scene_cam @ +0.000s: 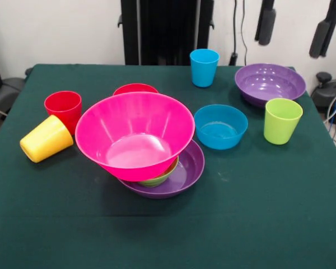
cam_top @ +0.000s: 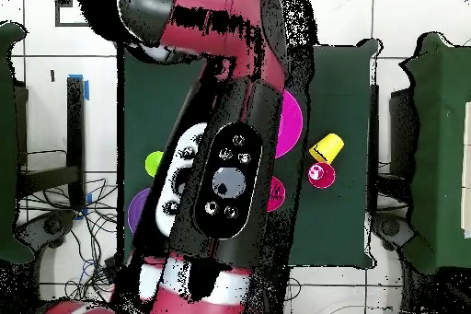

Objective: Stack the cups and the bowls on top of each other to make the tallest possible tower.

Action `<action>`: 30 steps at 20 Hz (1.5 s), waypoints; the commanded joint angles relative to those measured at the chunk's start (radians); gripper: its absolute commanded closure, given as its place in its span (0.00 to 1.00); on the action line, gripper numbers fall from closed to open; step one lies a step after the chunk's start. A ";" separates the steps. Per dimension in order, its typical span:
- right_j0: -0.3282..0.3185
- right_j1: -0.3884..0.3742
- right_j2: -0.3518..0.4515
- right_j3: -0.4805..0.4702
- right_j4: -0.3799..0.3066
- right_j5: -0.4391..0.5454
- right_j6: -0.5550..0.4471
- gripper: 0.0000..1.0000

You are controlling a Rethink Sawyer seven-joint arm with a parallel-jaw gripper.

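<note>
Centrally in the front view, a pink bowl [scene_cam: 135, 134] tilts atop a small green bowl [scene_cam: 159, 178] inside a shallow purple bowl [scene_cam: 187, 171]. A yellow cup [scene_cam: 46, 139] lies tipped at left beside an upright red cup [scene_cam: 63, 107]; blue bowl [scene_cam: 220, 126], lime cup [scene_cam: 282, 120], blue cup [scene_cam: 204, 67] and another purple bowl [scene_cam: 270, 83] sit right. Overhead, the arm [cam_top: 216, 145] covers the table; its gripper's state cannot be told.

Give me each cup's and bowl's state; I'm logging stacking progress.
Pink bowl: tilted, resting on the pile.
Green bowl: nested under the pink bowl.
Purple bowl: bottom of the pile.
Far purple bowl: upright, alone.
Blue bowl: upright, alone.
Red bowl: mostly hidden.
Yellow cup: on its side.
Red cup, blue cup, lime cup: upright.
</note>
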 commanded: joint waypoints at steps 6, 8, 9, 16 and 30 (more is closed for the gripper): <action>0.126 -0.214 0.096 0.728 -0.036 -0.402 0.094 0.00; 0.141 -0.227 0.102 0.771 -0.024 -0.393 0.101 0.00; 0.147 -0.233 0.102 0.785 -0.019 -0.388 0.106 0.00; 0.119 -0.237 0.208 0.937 -0.011 -0.605 0.050 0.00; -0.066 -0.144 0.469 1.003 -0.215 -0.913 -0.097 0.00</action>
